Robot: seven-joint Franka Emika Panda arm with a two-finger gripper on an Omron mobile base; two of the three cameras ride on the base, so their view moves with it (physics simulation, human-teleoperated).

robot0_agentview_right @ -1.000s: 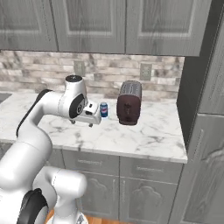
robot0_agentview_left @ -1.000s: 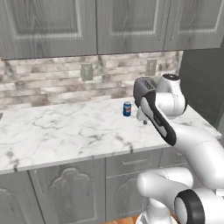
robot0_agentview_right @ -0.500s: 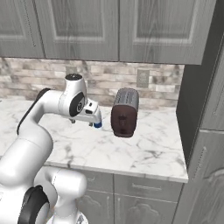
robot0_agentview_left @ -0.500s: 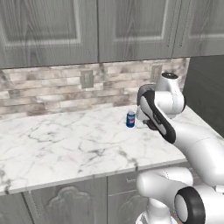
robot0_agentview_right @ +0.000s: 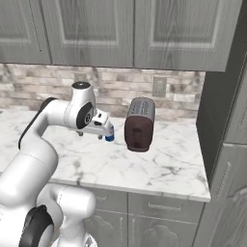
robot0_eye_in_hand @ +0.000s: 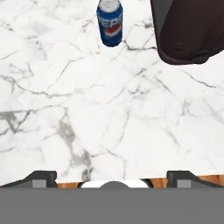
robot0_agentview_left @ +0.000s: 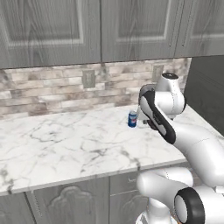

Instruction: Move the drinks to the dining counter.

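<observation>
L base view: blue can (robot0_agentview_left: pixel 132 119) stands on marble counter (robot0_agentview_left: pixel 61 144) by the brick wall, arm just right of it. R base view: can (robot0_agentview_right: pixel 110 135) pokes out past the wrist, just left of dark toaster (robot0_agentview_right: pixel 139 124). Hand view: end effector (robot0_eye_in_hand: pixel 111 177) wide open w/ nothing held, can (robot0_eye_in_hand: pixel 109 23) well ahead, so this looks like the reach step; next it needs to close in and straddle the can.

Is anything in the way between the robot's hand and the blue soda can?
Nothing visible is. In the hand view, bare marble worktop lies between the open gripper and the blue soda can. The dark toaster stands off to one side of the can, apart from it.
</observation>
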